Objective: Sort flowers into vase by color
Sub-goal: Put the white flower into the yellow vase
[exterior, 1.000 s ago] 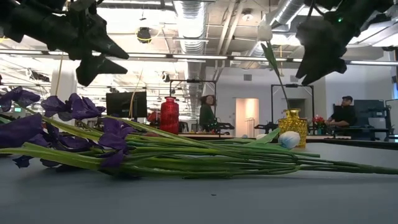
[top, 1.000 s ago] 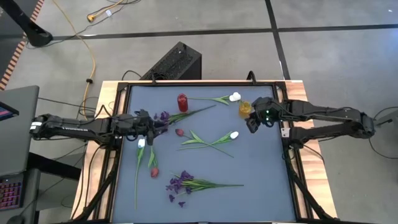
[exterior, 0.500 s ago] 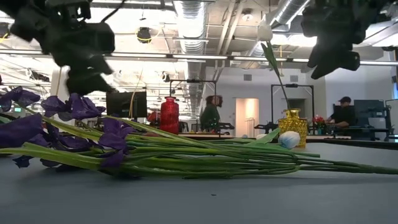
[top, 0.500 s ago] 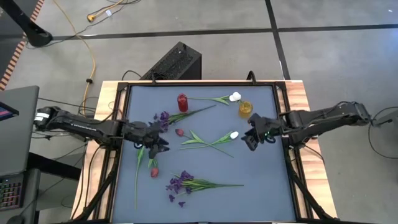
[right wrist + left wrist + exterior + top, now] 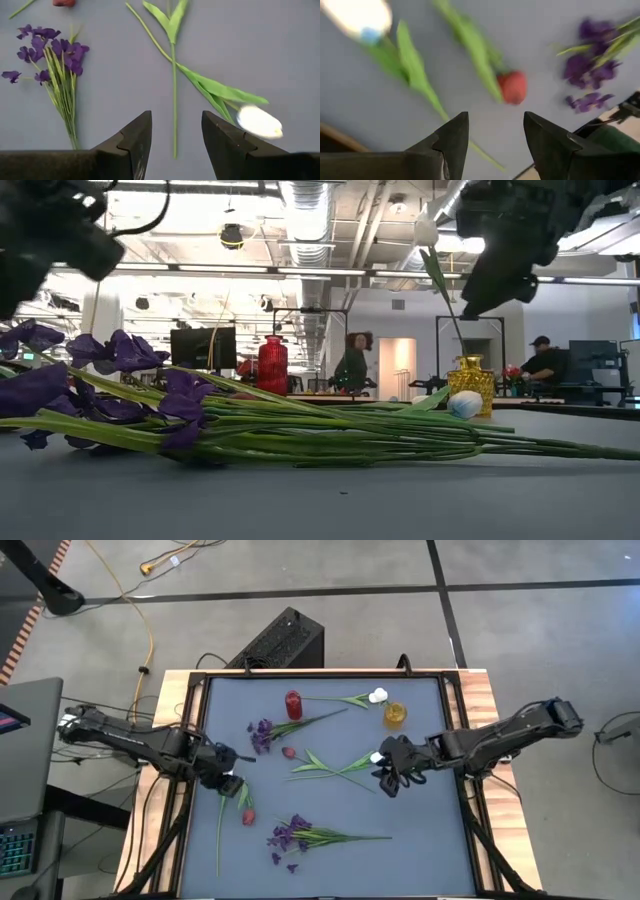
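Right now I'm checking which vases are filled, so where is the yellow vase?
In the high view the yellow vase stands near the table's far right corner, right of the red vase, with a white tulip lying just beside it.

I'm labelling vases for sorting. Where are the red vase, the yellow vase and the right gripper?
red vase (image 5: 293,704), high view, its top.
yellow vase (image 5: 394,714), high view, its mouth.
right gripper (image 5: 384,778), high view, between its open fingertips.
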`<control>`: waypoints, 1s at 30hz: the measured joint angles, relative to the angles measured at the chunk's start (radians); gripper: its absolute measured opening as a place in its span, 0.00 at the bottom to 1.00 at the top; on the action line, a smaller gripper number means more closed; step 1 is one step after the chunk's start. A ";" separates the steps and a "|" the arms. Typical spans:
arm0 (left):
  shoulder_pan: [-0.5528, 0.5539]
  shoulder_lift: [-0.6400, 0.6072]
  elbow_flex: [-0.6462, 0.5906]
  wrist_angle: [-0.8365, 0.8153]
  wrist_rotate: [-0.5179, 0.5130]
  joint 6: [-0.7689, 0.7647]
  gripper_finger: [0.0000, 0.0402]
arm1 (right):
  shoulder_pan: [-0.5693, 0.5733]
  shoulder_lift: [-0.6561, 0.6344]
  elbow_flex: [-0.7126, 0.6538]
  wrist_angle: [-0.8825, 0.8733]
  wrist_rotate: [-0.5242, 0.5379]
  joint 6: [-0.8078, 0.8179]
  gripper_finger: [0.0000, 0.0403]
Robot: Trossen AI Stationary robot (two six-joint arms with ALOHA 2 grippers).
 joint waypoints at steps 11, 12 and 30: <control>-0.190 0.081 -0.104 0.054 -0.033 -0.249 0.44 | 0.002 0.034 0.000 0.013 -0.056 -0.088 0.49; -0.200 0.092 -0.110 0.071 -0.033 -0.260 0.44 | 0.003 0.033 0.000 0.009 -0.056 -0.090 0.49; -0.286 0.390 -0.149 0.283 -0.047 -0.284 0.44 | 0.002 0.031 0.000 -0.003 -0.075 -0.119 0.49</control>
